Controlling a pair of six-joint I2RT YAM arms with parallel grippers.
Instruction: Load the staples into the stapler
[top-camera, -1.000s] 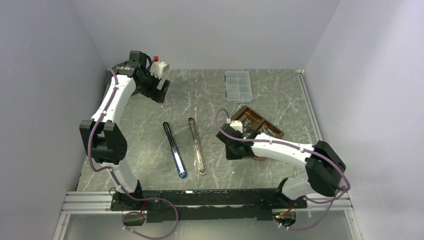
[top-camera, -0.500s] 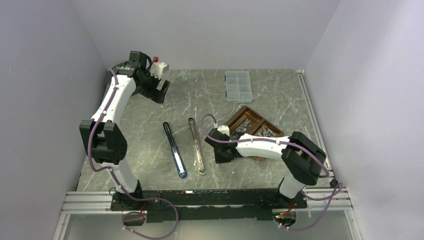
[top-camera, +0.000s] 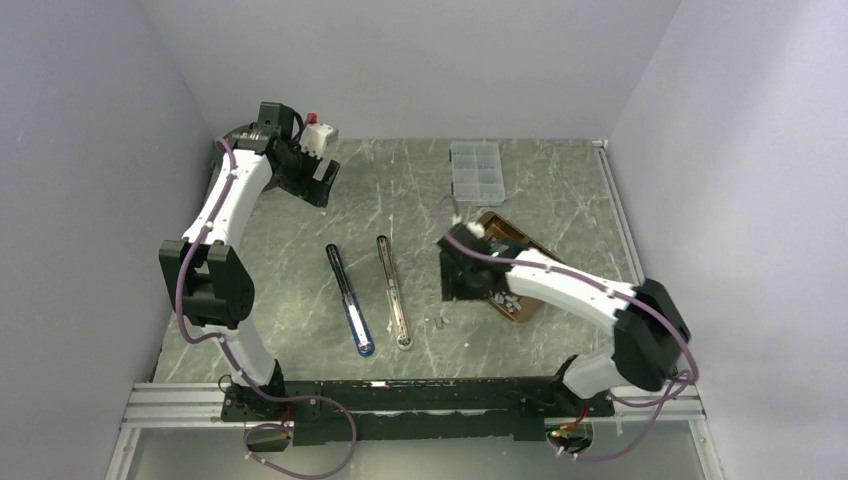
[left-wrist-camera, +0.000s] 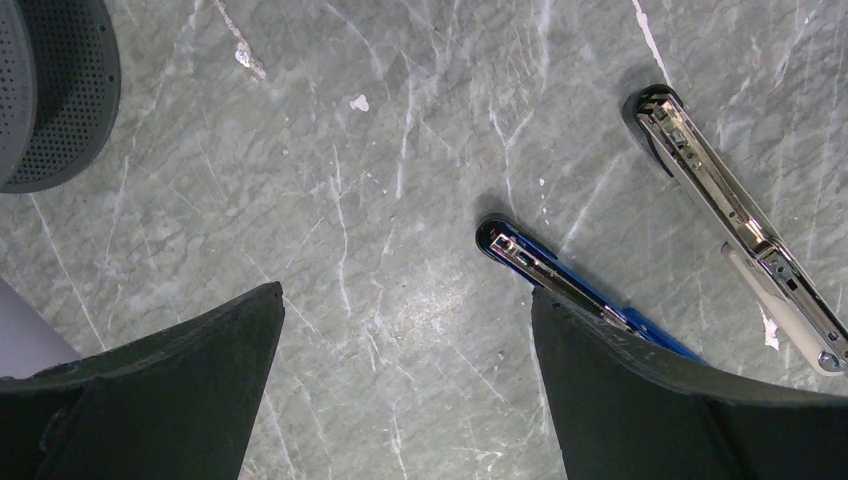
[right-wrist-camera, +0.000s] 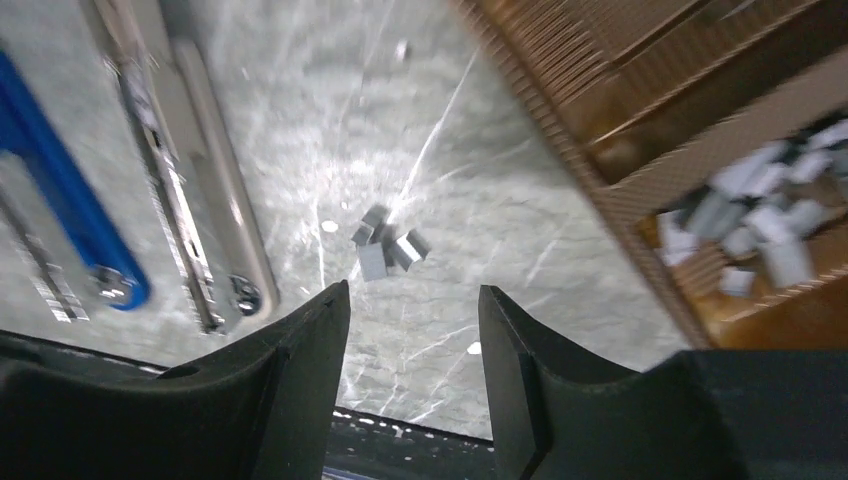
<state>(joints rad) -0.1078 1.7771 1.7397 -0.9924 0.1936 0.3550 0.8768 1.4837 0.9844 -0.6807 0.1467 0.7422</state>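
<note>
Two staplers lie opened flat on the table: a blue one and a cream and silver one. Both show in the left wrist view, blue and silver, and in the right wrist view, blue and cream. A small cluster of staples lies loose on the table right of the cream stapler. More staples fill a brown tray. My right gripper hovers open and empty between the cluster and the tray. My left gripper is open and empty at the far left.
A clear plastic compartment box stands at the back, behind the tray. The tray's ribbed brown wall is close to my right fingers. A dark perforated round object is at the left wrist view's top left corner.
My right gripper swung left toward the staplers, then back up toward the tray. A small staple cluster now shows on the table where it was. The left arm has not moved.
</note>
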